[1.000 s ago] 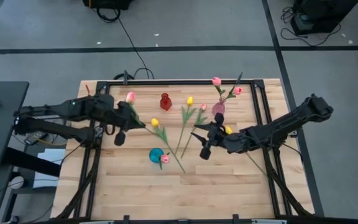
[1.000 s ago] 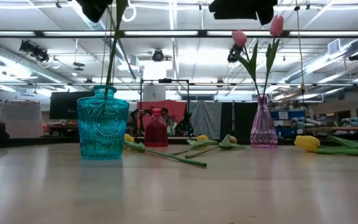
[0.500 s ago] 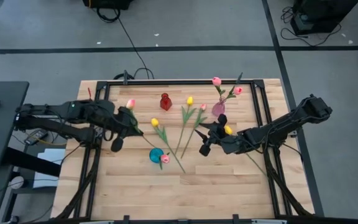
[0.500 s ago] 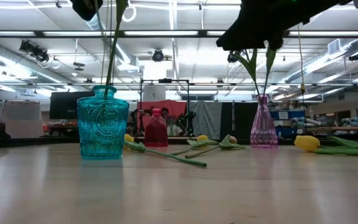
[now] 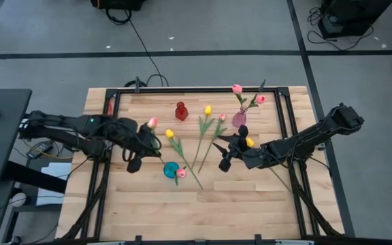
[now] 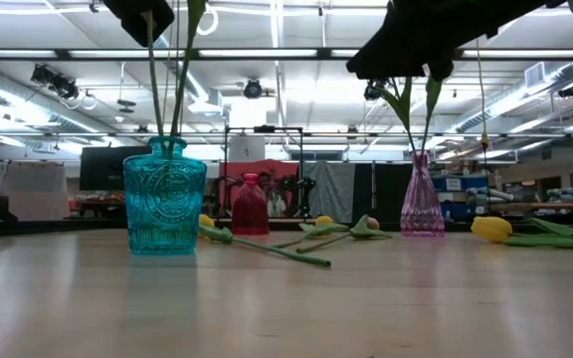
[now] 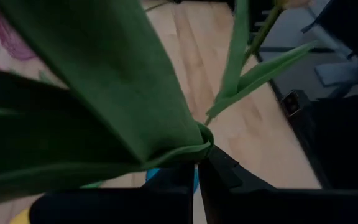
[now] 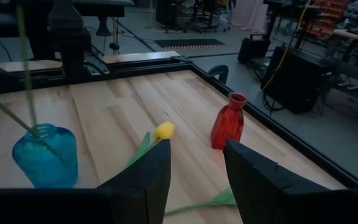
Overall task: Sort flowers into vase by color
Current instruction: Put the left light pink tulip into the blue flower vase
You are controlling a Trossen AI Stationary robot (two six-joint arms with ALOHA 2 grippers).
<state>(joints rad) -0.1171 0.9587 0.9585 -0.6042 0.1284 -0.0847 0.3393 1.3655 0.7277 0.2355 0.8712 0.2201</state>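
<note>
My left gripper (image 5: pixel 152 141) is shut on a pink tulip (image 5: pixel 152 122) above the blue vase (image 5: pixel 171 169). In the low view its stem (image 6: pixel 152 80) runs down to the vase's mouth (image 6: pixel 164 145) beside a second stem (image 6: pixel 179 80). Another pink head (image 5: pixel 180 174) shows at the blue vase. My right gripper (image 5: pixel 224 155) hovers open mid-table, next to a yellow tulip (image 5: pixel 250 142). Three yellow tulips (image 5: pixel 169 134) (image 5: pixel 207 109) and a pink one (image 5: pixel 222 117) lie flat on the table. The pink vase (image 5: pixel 239 119) holds two pink tulips (image 5: pixel 237 88). My left gripper pinches the tulip's stem where the leaves sprout (image 7: pixel 205 134) between its two fingertips (image 7: pixel 219 169). The fingers lie across the stem. The flower stands near upright, head up, lifted clear of the table, its lower end at the blue vase's mouth (image 6: pixel 157 145).
A small red vase (image 5: pixel 181 111) stands toward the far edge, between the blue and pink vases. A black frame rail (image 5: pixel 182 90) runs round the table. Bare wood lies along the near edge (image 5: pixel 203 211). More green stems (image 6: pixel 555 239) lie at the right.
My left gripper has carried the pink tulip toward the near edge and rightward to the blue vase; in the low view a second stem now stands at the vase's mouth. My right arm has come down in front of the pink vase's flower heads, then kept still.
</note>
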